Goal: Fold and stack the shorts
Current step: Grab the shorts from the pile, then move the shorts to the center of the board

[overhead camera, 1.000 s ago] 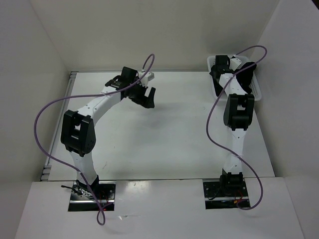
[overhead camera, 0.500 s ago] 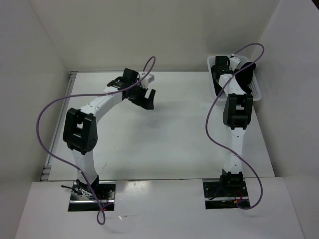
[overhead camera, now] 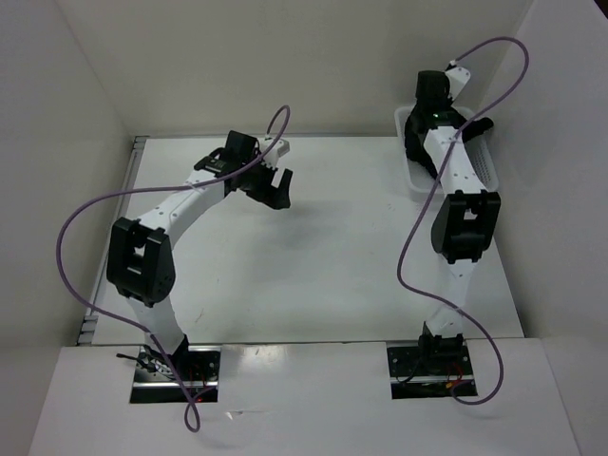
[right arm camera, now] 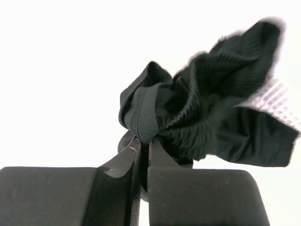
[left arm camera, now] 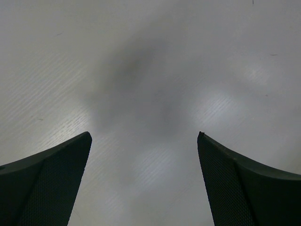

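Note:
The black shorts (right arm camera: 211, 113) hang bunched from my right gripper (right arm camera: 143, 141), which is shut on a folded edge of the fabric. In the top view the right gripper (overhead camera: 419, 133) is lifted over the white basket (overhead camera: 490, 177) at the back right, and dark cloth of the shorts (overhead camera: 475, 126) still trails at the basket's far rim. My left gripper (overhead camera: 275, 186) hovers over the middle-left of the table. In the left wrist view the left gripper (left arm camera: 143, 136) is open, with only bare white tabletop between its fingers.
The white lattice basket (right arm camera: 275, 99) stands in the back right corner against the right wall. White walls close in the table (overhead camera: 332, 256) on the left, back and right. Purple cables loop off both arms.
My right gripper shut on the shorts inside the basket, then the right arm rose and lifted the cloth up. The left arm shifted slightly, its gripper still open.

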Controlling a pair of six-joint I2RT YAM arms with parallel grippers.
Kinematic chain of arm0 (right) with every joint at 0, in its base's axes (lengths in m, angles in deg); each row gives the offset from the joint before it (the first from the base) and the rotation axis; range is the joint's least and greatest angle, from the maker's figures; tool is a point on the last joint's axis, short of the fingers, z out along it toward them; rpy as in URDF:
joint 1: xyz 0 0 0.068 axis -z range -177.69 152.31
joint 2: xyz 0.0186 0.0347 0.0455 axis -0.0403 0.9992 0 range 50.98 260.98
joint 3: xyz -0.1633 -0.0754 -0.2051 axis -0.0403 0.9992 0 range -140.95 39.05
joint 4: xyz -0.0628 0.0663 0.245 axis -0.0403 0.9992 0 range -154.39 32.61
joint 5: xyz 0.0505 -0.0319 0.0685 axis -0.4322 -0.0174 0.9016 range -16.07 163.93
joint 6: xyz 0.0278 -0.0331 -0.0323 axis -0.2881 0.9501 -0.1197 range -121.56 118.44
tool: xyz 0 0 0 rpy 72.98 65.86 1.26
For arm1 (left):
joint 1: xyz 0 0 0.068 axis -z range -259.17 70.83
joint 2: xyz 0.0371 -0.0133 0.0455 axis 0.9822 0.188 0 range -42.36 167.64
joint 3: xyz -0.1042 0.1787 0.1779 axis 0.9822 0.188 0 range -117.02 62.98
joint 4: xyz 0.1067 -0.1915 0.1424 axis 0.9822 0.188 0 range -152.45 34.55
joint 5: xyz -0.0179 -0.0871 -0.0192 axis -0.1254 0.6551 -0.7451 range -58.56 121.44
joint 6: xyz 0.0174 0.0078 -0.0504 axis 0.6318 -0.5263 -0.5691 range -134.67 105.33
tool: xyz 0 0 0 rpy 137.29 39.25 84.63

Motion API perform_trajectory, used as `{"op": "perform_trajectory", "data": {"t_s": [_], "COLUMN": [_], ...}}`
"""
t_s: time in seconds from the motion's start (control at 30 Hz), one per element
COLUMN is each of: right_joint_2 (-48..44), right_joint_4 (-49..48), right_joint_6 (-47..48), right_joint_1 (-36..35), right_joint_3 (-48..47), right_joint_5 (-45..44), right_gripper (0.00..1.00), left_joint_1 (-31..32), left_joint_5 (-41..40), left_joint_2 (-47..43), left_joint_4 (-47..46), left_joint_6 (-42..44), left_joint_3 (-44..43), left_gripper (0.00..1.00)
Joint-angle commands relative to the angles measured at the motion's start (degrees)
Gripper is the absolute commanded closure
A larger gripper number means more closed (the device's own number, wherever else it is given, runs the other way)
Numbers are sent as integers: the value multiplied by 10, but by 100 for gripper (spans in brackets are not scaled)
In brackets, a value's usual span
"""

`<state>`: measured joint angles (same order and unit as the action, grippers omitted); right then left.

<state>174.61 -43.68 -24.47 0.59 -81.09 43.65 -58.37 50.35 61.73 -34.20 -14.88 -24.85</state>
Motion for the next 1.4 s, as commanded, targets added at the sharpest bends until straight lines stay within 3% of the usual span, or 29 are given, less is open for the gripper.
{"op": "perform_trajectory", "data": {"t_s": [0.0, 0.27, 0.37, 0.5, 0.67, 0.77, 1.0, 1.03, 1.07, 1.13, 1.17, 1.2, 1.37], "right_joint_2": [-145, -290, -341, -355, -315, -301, -268, -262, -262, -247, -247, -241, -235], "right_joint_4": [-46, -141, -167, -129, -103, -128, -103, -85, -74, -46, -46, -46, -41], "right_joint_6": [16, 112, 180, 193, 91, 9, -26, -5, 13, 51, 52, 46, 84], "right_joint_1": [-32, -46, -46, -46, -46, -46, -96, -127, -146, -195, -201, -201, -201], "right_joint_3": [39, 69, 50, -60, -150, -136, -101, -87, -79, -42, -23, 14, 110], "right_joint_5": [-51, -88, 58, 266, 489, 552, 523, 516, 499, 478, 473, 467, 360], "right_gripper": [100, 100, 100, 100, 100, 100, 96, 89, 48, 26, 7, 1, 1], "left_joint_1": [-1, -1, -1, -1, -1, -1, -1, -1, -1, -1, -1, -1, -1], "left_joint_5": [-2, 4, 4, -6, -41, -75, -132, -132, -132, -132, -132, -132, -151], "left_joint_2": [-71, -182, -217, -259, -296, -313, -303, -292, -292, -277, -270, -270, -270], "left_joint_4": [-29, -66, -66, -72, -72, -65, -65, -65, -65, -71, -76, -76, -81], "left_joint_6": [2, 2, 2, 2, 2, 2, 2, 2, 2, 2, 2, 2, 2], "left_joint_3": [34, 95, 120, 148, 158, 164, 157, 151, 151, 145, 145, 145, 193], "left_gripper": [0, 0, 0, 0, 0, 0, 0, 0, 0, 0, 0, 0, 0]}}
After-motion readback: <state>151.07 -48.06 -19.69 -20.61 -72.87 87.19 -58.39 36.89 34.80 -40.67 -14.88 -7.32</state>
